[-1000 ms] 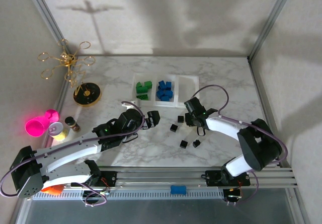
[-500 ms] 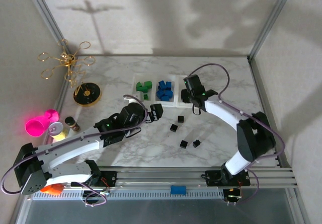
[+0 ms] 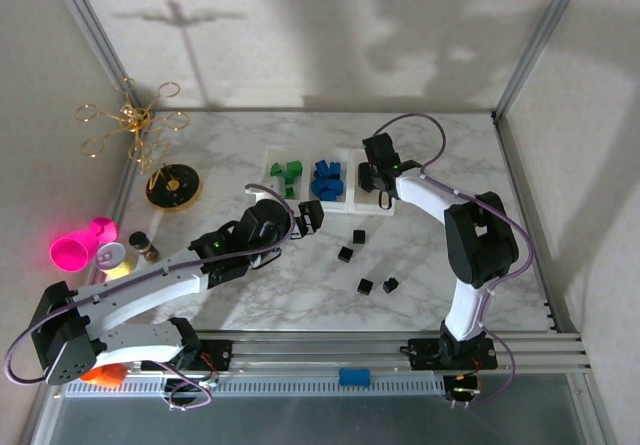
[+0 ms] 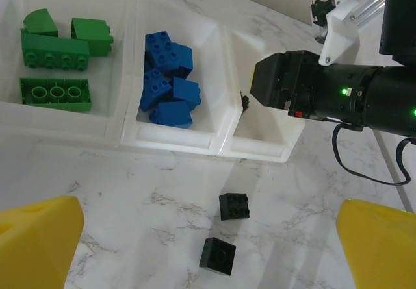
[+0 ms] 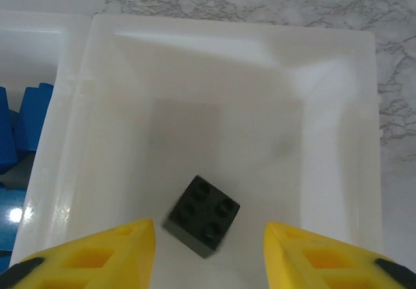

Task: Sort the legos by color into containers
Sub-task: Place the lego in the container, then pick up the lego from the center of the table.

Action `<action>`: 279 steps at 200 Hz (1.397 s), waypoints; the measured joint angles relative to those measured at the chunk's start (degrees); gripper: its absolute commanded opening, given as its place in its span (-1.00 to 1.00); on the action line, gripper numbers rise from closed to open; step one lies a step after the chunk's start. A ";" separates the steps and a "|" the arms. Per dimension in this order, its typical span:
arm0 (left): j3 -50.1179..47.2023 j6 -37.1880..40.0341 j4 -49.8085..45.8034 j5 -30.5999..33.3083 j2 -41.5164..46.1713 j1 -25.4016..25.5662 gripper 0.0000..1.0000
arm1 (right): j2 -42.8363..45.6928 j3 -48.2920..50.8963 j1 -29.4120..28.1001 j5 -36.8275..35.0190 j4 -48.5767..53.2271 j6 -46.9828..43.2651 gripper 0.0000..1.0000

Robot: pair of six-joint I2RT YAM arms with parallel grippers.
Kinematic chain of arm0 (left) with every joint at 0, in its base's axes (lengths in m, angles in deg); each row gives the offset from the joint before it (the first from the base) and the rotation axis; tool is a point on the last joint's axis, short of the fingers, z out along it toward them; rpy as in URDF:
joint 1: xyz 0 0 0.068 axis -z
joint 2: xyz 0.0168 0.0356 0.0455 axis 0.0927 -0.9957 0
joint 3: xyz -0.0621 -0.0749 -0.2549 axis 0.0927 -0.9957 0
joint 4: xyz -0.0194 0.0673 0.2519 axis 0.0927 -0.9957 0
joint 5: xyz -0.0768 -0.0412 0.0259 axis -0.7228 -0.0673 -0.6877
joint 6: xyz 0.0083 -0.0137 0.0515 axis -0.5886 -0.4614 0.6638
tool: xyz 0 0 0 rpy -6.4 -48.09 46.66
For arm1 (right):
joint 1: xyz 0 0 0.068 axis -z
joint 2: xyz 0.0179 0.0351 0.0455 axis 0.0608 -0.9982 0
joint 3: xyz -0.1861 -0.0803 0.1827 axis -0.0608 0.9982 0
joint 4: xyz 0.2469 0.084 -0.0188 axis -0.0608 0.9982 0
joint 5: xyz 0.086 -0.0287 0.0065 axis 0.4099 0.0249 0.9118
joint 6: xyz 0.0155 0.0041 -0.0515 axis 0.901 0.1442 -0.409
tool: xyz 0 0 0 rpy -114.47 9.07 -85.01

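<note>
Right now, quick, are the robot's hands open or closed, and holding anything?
Left gripper: open, holding nothing.
Right gripper: open over the rightmost container; black lego inside, not gripped.

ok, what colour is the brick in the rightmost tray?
Black. The brick lies in the rightmost tray; the right wrist view shows it best.

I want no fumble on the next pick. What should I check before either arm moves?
1. Black brick inside the right tray: ok.
2. That brick settled flat: cannot tell, it looks blurred.
3. Right gripper open, fingers either side of the brick: ok.
4. Left gripper open and empty: ok.
5. Green tray and blue tray each one colour: ok.
6. Table cleared of legos: not ok, four black bricks lie loose.
</note>
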State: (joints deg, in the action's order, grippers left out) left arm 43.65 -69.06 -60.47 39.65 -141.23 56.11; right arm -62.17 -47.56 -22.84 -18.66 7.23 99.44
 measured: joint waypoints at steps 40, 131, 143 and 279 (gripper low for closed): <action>0.28 0.15 0.00 -0.04 -0.15 -0.04 0.99 | 3.10 1.66 -0.02 2.03 -0.39 0.04 0.01; -3.69 -0.90 -0.07 -1.81 3.06 -0.04 0.99 | 23.08 21.88 -8.83 3.04 -0.83 7.93 0.18; -4.76 -1.40 -0.22 -1.81 3.98 -0.04 0.99 | 23.87 24.39 -10.25 2.69 -1.03 9.75 0.21; -7.58 -4.87 -1.90 -1.77 7.39 -0.04 0.99 | 15.39 29.70 -14.93 0.00 -7.87 18.75 0.01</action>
State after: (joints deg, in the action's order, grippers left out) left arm 36.07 -73.93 -62.38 37.88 -133.84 56.06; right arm -46.78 -17.86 -37.77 -18.66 -0.64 118.19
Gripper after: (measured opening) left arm 0.995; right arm 0.527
